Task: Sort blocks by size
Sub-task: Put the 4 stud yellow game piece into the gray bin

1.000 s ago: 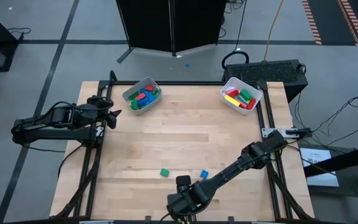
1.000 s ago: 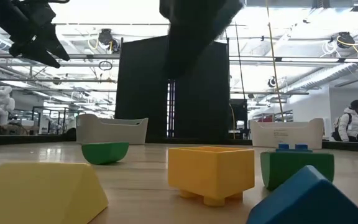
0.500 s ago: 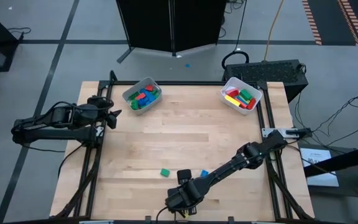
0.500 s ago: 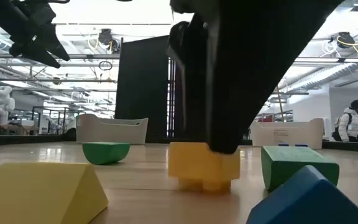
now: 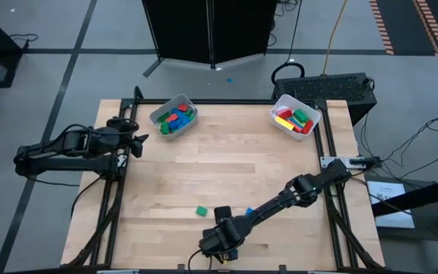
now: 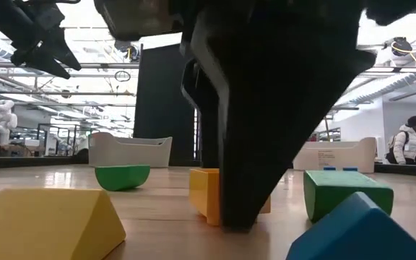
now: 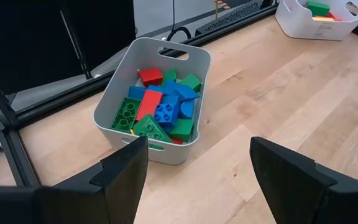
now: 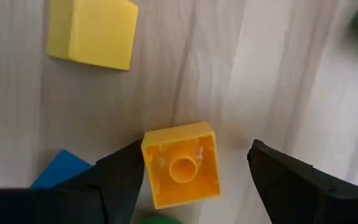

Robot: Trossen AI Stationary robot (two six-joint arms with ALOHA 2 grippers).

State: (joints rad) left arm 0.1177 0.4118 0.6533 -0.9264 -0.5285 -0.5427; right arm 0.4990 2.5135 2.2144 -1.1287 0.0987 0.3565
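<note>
Now right hand point(image 8: 191, 171) spread round yellow block point(image 8: 181, 163); left hand point(image 7: 197, 168) spread.

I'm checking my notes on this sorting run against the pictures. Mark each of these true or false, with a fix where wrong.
1. The right end effector is open around an upturned yellow plastic block. True.
2. That block is already lifted clear of the wooden table. False: it rests on the wood.
3. The left end effector holds a block. False: it is open and empty, near the table's left edge.
4. Both white plastic bins at the far edge hold blocks. True.
5. A small green block lies loose on the table. True.
</note>
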